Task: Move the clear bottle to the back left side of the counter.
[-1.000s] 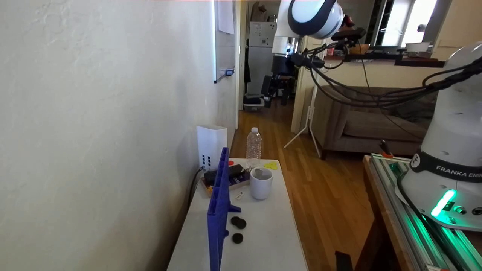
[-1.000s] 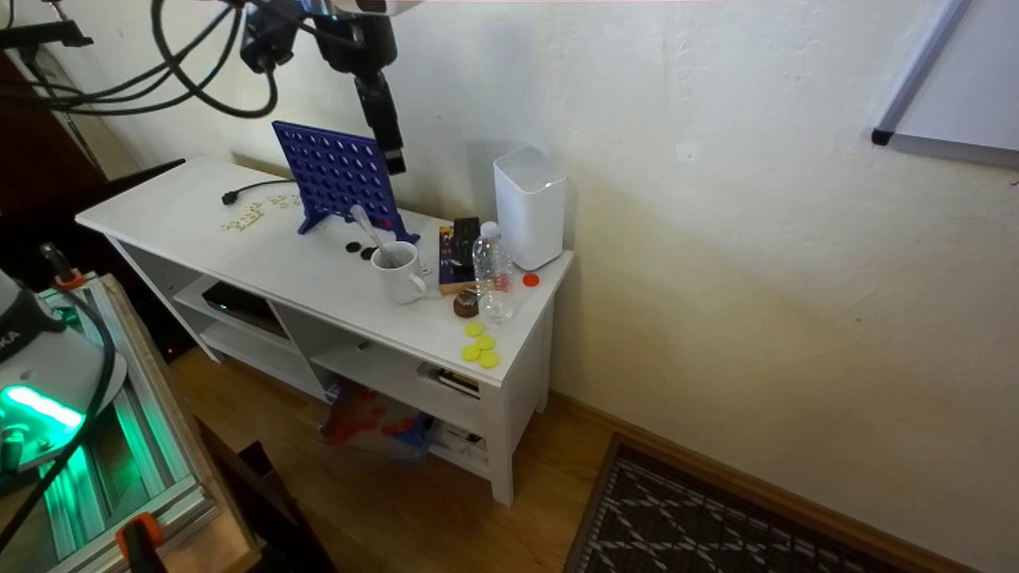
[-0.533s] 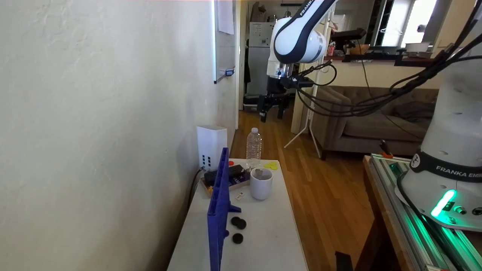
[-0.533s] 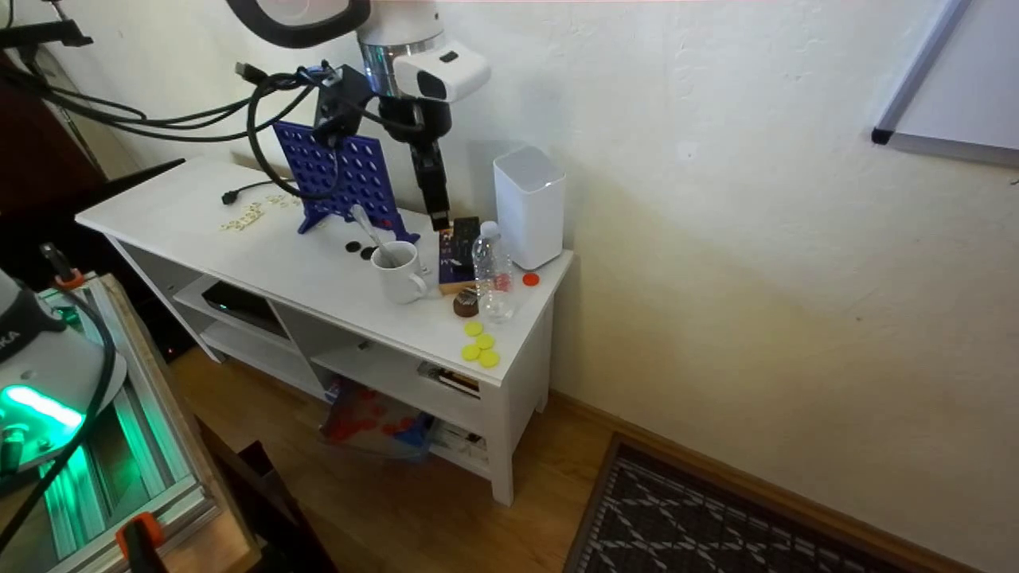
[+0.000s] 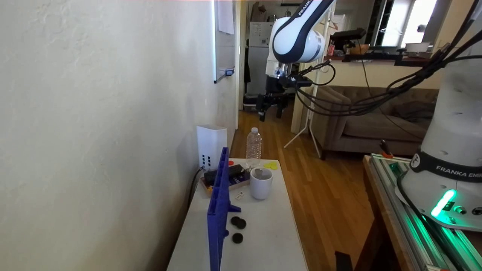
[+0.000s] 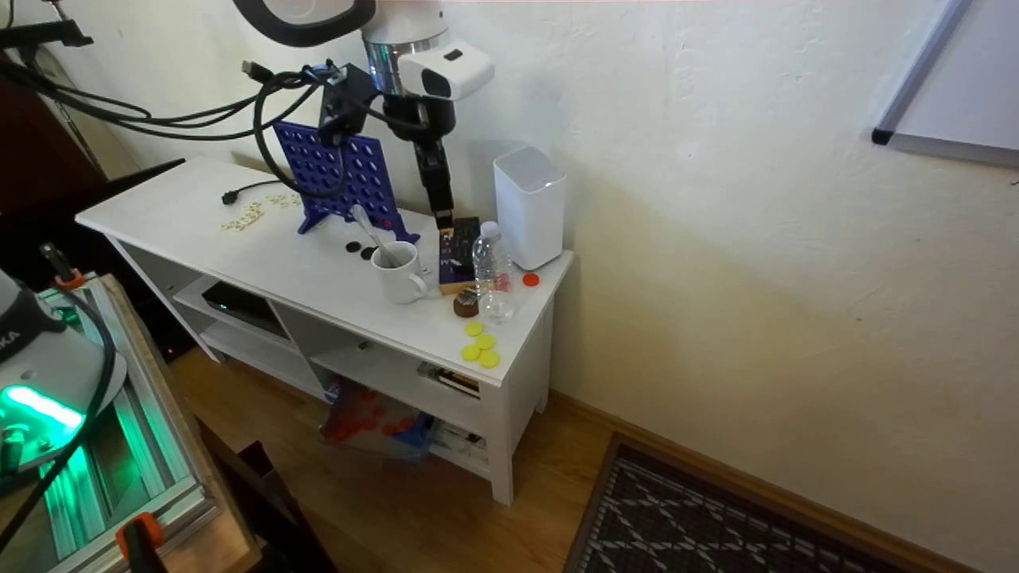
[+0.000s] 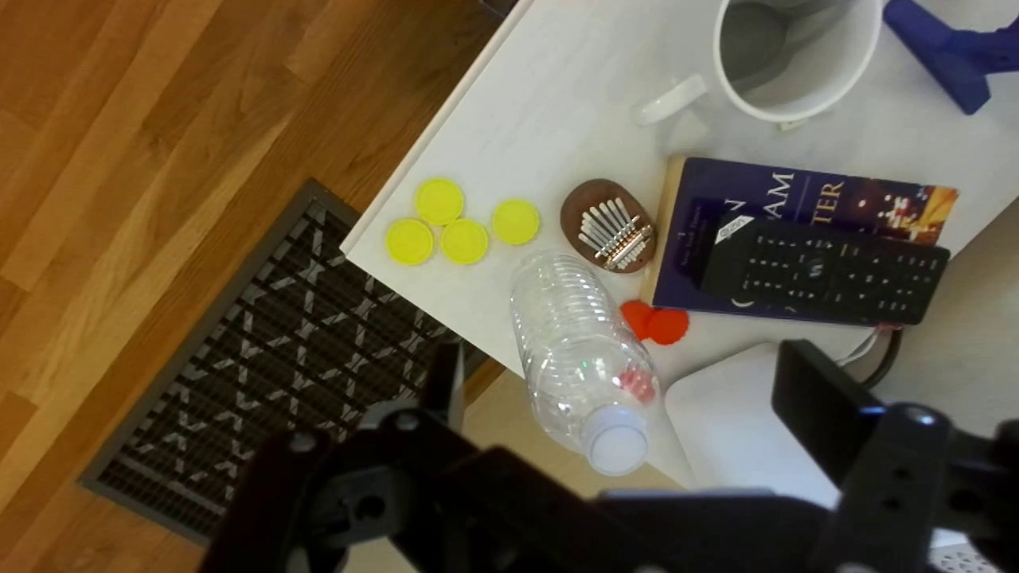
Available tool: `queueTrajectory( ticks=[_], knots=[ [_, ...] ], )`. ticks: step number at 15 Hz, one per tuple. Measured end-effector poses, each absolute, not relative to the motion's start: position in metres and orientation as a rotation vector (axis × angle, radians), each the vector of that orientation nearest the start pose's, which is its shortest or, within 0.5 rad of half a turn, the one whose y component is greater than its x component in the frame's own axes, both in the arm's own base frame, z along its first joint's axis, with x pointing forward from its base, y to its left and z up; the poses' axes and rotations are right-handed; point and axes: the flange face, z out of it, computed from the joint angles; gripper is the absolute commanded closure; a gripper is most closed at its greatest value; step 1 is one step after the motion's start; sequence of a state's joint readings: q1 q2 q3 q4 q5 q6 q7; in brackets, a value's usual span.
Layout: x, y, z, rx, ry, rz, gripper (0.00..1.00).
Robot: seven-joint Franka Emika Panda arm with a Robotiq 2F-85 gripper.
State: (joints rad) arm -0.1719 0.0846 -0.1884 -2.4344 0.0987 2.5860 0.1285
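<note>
The clear bottle (image 5: 253,146) stands upright with a pale cap near the end of the white counter (image 5: 271,233). It also shows in an exterior view (image 6: 493,278), beside the tall white box (image 6: 529,211). In the wrist view the bottle (image 7: 569,342) lies between the finger lines, its cap towards me. My gripper (image 5: 270,117) is open and empty, pointing down above the counter. In an exterior view the gripper (image 6: 446,223) appears left of the bottle, over the book. In the wrist view the gripper (image 7: 625,374) has its fingers wide apart, and neither touches the bottle.
A white mug (image 6: 398,282) with a spoon and a blue game frame (image 6: 342,171) stand along the counter. A book (image 7: 692,191) with a remote (image 7: 828,267), a thumb piano (image 7: 609,227), yellow discs (image 7: 466,240) and red discs (image 7: 667,325) lie near the bottle.
My arm has come down and shifted towards the bottle's end of the counter, mostly in the first half second, with only a slight drift since. The bottle and other objects have not moved.
</note>
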Motion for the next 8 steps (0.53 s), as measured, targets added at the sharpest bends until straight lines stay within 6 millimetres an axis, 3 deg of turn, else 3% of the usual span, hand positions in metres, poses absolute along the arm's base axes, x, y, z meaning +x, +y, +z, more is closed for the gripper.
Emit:
queueTrajectory(
  ticks=[8],
  knots=[
    [0.475,-0.182,0.274,-2.935,0.943,-0.152,0.00]
  ],
)
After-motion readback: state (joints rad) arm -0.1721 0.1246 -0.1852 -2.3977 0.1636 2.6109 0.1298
